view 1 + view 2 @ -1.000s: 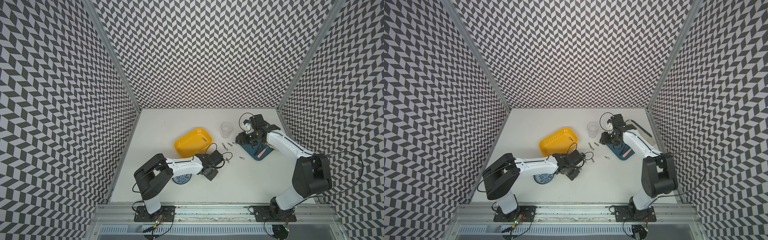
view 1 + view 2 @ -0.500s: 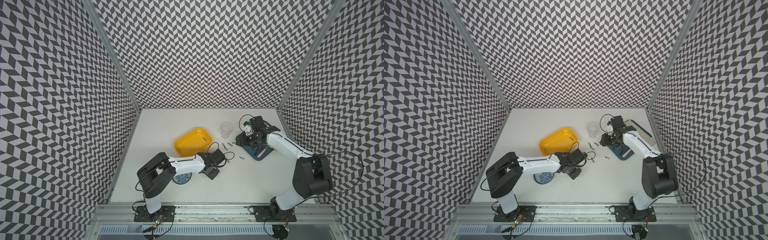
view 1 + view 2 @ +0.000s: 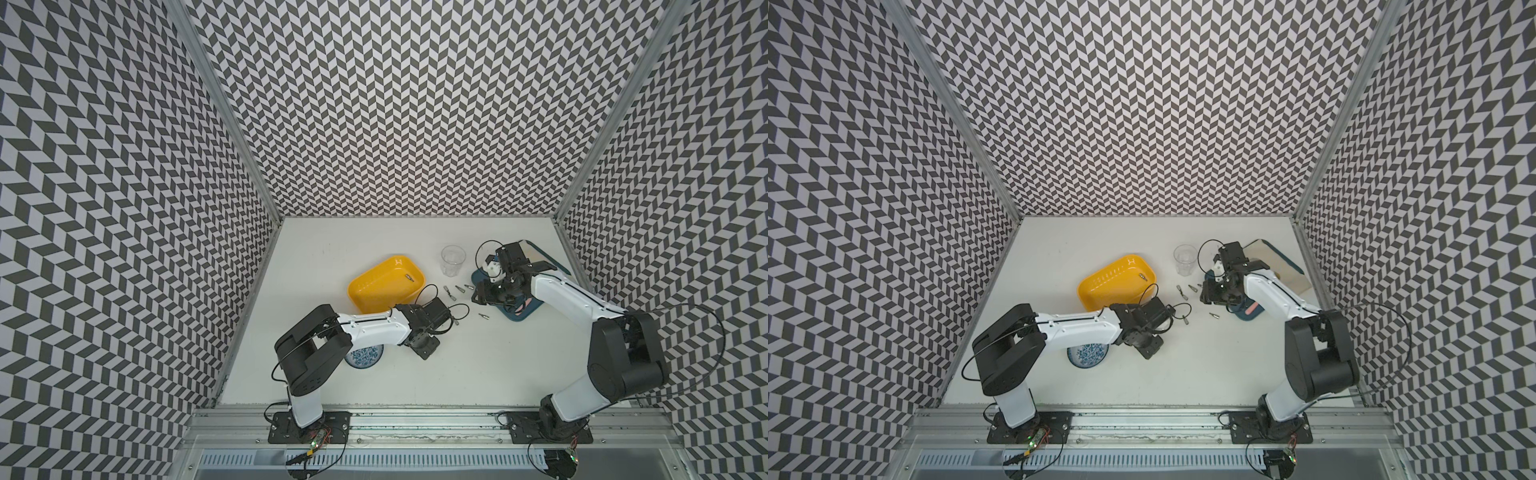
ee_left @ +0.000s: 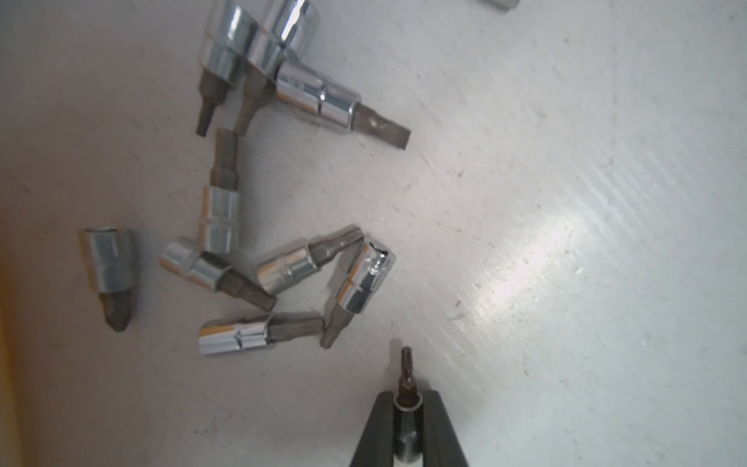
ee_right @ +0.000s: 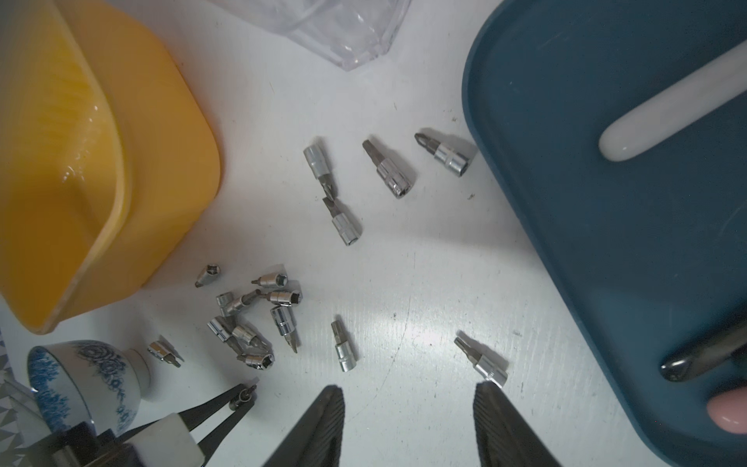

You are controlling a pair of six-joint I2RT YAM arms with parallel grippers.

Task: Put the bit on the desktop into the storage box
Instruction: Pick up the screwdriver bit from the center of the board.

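Bit [image 4: 405,378] is now pinched, tip out, in the left gripper [image 4: 409,398], which has clamped shut near the desktop [image 3: 478,374] centre. Loose bits [image 4: 226,263] lie beside it, and the storage box [image 3: 374,291] sits just toward the far edge. Right gripper [image 5: 408,390] hangs parted and empty by the blue board [image 5: 606,242].

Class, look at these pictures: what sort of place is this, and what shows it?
Probably a robotics lab test cell: two robot arms bolted to a rail, chevron-patterned walls enclosing a white desktop, scattered bits beside a storage box.
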